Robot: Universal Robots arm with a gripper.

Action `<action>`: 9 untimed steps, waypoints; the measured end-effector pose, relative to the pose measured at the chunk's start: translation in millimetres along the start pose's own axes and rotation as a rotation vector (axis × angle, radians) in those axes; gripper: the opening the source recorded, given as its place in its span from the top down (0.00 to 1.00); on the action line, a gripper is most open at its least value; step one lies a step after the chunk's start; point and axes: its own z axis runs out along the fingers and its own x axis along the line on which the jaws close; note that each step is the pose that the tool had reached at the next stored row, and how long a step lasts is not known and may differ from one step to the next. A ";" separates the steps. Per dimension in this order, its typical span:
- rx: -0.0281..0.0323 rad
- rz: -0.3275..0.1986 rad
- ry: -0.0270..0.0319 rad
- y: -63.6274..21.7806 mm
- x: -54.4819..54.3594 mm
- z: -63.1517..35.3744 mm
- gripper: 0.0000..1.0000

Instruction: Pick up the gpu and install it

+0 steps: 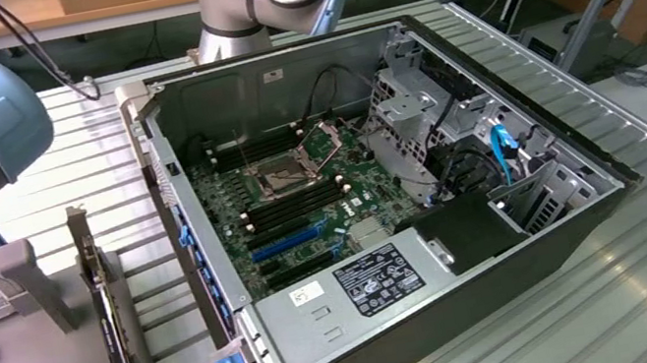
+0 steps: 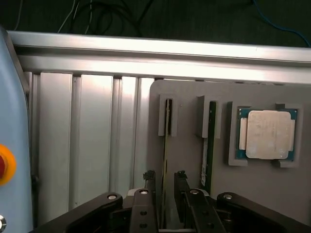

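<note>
My fingers (image 2: 149,184) sit apart astride a thin upright card (image 2: 165,145) in a grey holder (image 2: 252,194) on the ribbed aluminium tabletop (image 2: 92,145); a green circuit-board stick (image 2: 212,128) stands beside.

On 1 grey holder (image 2: 252,194) stood 2 boards on edge — 1 green stick (image 2: 211,145) and 1 dark card (image 2: 168,121) — beside 1 processor (image 2: 266,134). In the exterior view's middle sat 1 open computer case (image 1: 265,77) holding 1 motherboard (image 1: 361,200).

A thin green circuit-board stick stands on edge in a slot of the grey holder (image 2: 252,189), just beside a square processor chip (image 2: 266,134).
</note>
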 end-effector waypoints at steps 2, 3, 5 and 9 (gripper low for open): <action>0.0001 0.000 0.0000 -0.1 -0.3 4.0 0.70; 0.0000 0.000 0.0000 -0.2 -0.3 5.7 0.70; -0.0001 0.000 0.0001 -0.2 -0.4 8.3 0.70; 0.0000 0.000 0.0000 -0.2 -0.4 8.4 0.70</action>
